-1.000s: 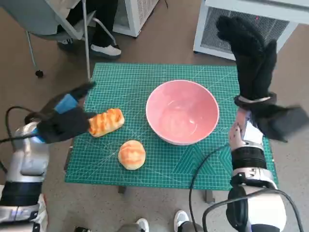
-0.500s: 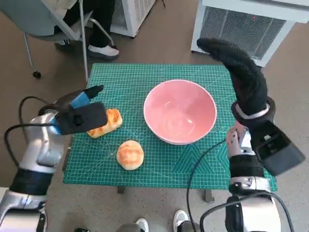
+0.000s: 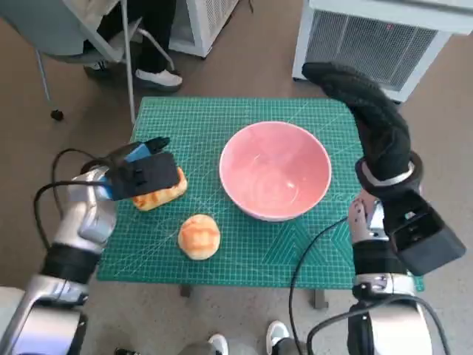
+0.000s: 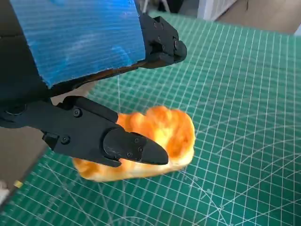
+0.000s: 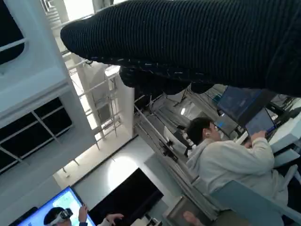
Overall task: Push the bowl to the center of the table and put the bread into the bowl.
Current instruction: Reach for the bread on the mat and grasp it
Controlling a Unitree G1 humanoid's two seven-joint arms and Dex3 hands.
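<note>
The pink bowl (image 3: pixel 276 170) stands near the middle of the green cutting mat (image 3: pixel 207 122), a little right of centre. A long golden bread (image 3: pixel 164 194) (image 4: pixel 155 136) lies at the mat's left; my left hand (image 3: pixel 140 171) (image 4: pixel 89 80) hovers over it with fingers (image 4: pixel 131 148) spread, holding nothing. A round bun (image 3: pixel 199 236) sits near the front edge. My right hand (image 3: pixel 367 118) is raised high above the mat's right edge, fingers extended, empty.
A person's legs and shoes (image 3: pixel 155 76) and a chair (image 3: pixel 70 33) are beyond the table's far left corner. A white appliance (image 3: pixel 384 33) stands behind the far right. In the right wrist view a seated person (image 5: pixel 225 160) shows.
My left hand moved right and forward, now covering the long bread's top. The right hand stays raised, its fingers now tilted more to the left. The bowl and bun have not moved.
</note>
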